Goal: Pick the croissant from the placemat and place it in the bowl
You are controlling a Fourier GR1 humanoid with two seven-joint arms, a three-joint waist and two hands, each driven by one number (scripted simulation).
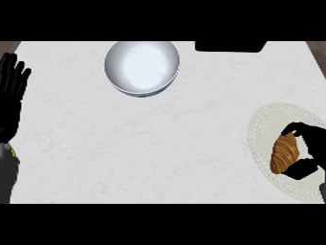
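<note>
Croissant (285, 152), golden-brown and ridged, on placemat (267, 125), apparently clasped by curled right hand (322, 146).

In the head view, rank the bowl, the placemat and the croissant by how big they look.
Largest to smallest:
1. Placemat, though its right side runs behind the right hand and out of view.
2. Bowl, clearly smaller in apparent size.
3. Croissant, clearly the smallest.

- No legible text, label, brand, number or sign appears on any surface in the head view
</note>
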